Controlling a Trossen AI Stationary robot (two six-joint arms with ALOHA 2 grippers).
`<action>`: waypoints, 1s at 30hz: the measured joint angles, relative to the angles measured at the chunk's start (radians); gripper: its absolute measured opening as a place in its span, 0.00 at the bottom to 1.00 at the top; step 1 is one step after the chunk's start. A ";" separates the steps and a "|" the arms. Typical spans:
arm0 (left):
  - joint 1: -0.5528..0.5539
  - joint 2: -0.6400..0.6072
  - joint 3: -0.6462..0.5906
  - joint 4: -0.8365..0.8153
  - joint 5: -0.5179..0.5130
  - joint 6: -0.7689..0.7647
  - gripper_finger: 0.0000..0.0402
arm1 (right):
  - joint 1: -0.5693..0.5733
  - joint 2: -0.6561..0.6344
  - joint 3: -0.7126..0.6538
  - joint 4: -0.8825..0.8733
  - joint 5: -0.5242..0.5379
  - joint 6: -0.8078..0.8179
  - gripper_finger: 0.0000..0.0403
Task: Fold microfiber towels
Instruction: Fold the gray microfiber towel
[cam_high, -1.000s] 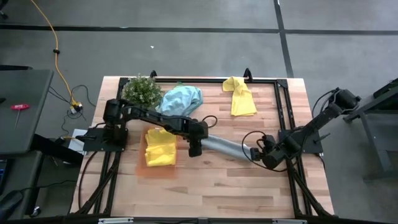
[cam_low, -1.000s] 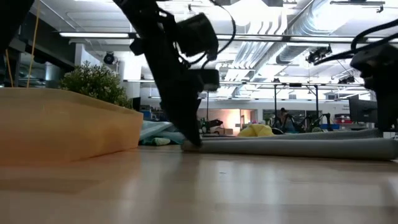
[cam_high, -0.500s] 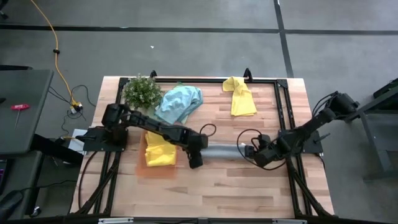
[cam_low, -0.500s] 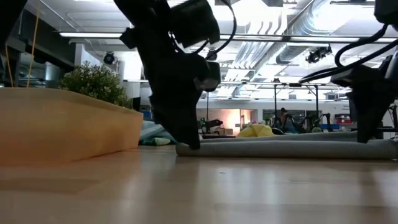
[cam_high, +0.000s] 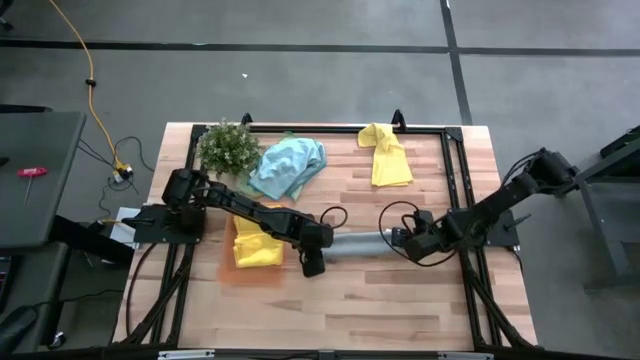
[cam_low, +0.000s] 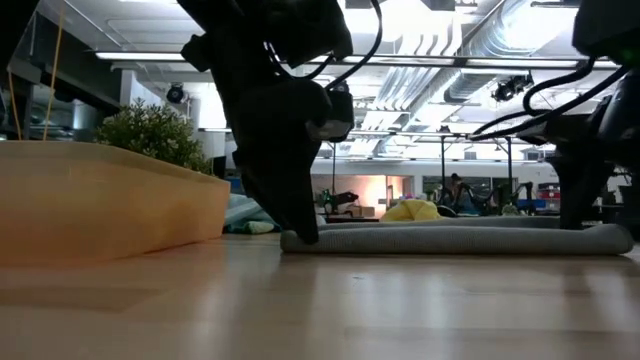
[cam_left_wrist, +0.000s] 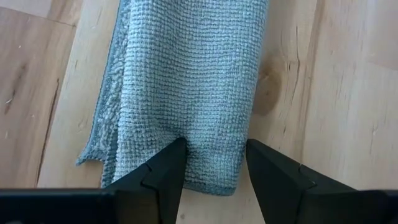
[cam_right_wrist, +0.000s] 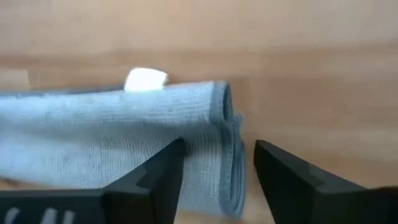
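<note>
A grey towel (cam_high: 355, 243), folded into a long narrow strip, lies flat on the table's middle, running left to right. My left gripper (cam_high: 320, 250) stands part open at its left end (cam_left_wrist: 186, 81). My right gripper (cam_high: 402, 243) stands open low over the towel's right end (cam_right_wrist: 217, 118). One of its fingers (cam_right_wrist: 168, 162) is over the cloth and the other (cam_right_wrist: 273, 162) is past the end. Whether it touches, I cannot tell. A white tag (cam_right_wrist: 146, 79) shows near that end. My left gripper rests its two fingers over the folded strip's left end (cam_left_wrist: 214, 134), several layers thick. One finger (cam_left_wrist: 171, 165) sits partway across the strip and the other (cam_left_wrist: 264, 165) at its long edge. The fingers slant down from above. The towel lies on the table.
An orange tray (cam_high: 228, 272) with a folded yellow towel (cam_high: 258, 238) lies left of my left gripper. A crumpled blue-teal towel (cam_high: 290, 165), a plant (cam_high: 227, 147) and another yellow towel (cam_high: 385, 155) lie toward the far edge. Bare wood runs along the near edge.
My left gripper has gone toward the table's near edge and dragged the towel's left end along. The strip has swung from slanting to lying straight left to right. My right gripper has come down over the towel's right end.
</note>
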 joint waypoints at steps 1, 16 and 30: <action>0.000 0.000 0.000 0.001 -0.001 0.000 0.40 | -0.007 0.000 0.000 -0.004 0.017 -0.023 0.45; 0.010 -0.009 -0.002 0.016 0.008 0.032 0.40 | -0.037 0.001 -0.004 -0.005 0.017 -0.225 0.04; 0.074 -0.243 -0.002 -0.084 -0.086 0.127 0.40 | 0.000 -0.220 -0.003 -0.314 -0.039 -0.239 0.00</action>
